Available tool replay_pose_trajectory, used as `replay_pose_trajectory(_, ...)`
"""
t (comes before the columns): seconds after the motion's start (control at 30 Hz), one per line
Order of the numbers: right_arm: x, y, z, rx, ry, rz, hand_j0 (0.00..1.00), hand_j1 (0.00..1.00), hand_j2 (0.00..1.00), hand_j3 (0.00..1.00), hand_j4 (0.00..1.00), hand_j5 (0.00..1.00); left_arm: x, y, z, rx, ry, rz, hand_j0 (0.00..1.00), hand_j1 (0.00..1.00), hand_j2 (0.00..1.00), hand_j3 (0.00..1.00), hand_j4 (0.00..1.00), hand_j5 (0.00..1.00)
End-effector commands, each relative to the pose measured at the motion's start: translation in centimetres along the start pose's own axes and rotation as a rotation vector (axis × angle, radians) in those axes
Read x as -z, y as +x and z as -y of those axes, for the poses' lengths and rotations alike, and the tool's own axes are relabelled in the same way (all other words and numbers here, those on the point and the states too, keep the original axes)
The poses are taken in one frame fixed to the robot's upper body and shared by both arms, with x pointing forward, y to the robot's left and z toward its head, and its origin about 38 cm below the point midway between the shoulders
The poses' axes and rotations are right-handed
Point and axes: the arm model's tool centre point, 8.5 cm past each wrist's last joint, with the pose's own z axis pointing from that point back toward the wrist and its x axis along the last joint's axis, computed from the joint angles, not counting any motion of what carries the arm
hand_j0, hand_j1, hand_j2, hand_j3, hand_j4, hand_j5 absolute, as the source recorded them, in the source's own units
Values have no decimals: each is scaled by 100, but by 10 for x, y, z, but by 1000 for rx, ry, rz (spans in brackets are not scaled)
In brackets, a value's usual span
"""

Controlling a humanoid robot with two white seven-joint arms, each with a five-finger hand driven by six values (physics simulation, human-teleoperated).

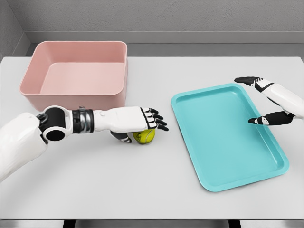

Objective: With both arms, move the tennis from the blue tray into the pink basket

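1 ball (144, 136) on table (142, 190), under open left hand (142, 124); pink basket (76, 71) behind; right hand (268, 102) spread over tray (223, 142).

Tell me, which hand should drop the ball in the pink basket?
The left hand. It is right over the tennis ball on the table, just in front of the pink basket. The right hand hangs open over the blue tray, farther away.

Both arms wear smooth white shells. On the left arm (28, 135), a black round joint sits well behind the fingers, then a dark ribbed metallic wrist band nearer them. The left hand (142, 121) has a white back and black fingertips (159, 122). The right hand (273, 102) is white with black fingers too.
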Motion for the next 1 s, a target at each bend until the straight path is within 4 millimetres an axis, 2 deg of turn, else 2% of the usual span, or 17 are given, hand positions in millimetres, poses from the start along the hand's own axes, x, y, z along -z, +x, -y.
replay_pose_trajectory(0.0, 0, 0, 1, 6, -5, 2, 100, 100, 100, 100, 100, 100, 1, 0, 0, -7, 0, 2, 95, 95, 95, 95, 95, 95)
replay_pose_trajectory(0.17, 0, 0, 1, 6, -5, 2, 100, 100, 100, 100, 100, 100, 6, 3, 1, -5, -20, 12, 85, 85, 85, 85, 85, 85)
replay_pose_trajectory(0.2, 0, 0, 1, 6, -5, 2, 100, 100, 100, 100, 100, 100, 7, 3, 2, -5, -39, 13, 79, 79, 79, 79, 79, 79)
replay_pose_trajectory(0.27, 0, 0, 1, 6, -5, 2, 100, 100, 100, 100, 100, 100, 10, 3, 5, -12, -49, 16, 77, 77, 77, 77, 77, 77)
replay_pose_trajectory(0.57, -1, -1, 0, 8, -5, -1, 100, 100, 100, 100, 100, 100, 6, 2, 8, -21, -71, 12, 58, 58, 58, 58, 58, 58)
replay_pose_trajectory(0.97, -1, -1, 0, 8, -5, -1, 100, 100, 100, 100, 100, 100, 2, -2, -2, 4, -67, 5, 58, 58, 58, 58, 58, 58)
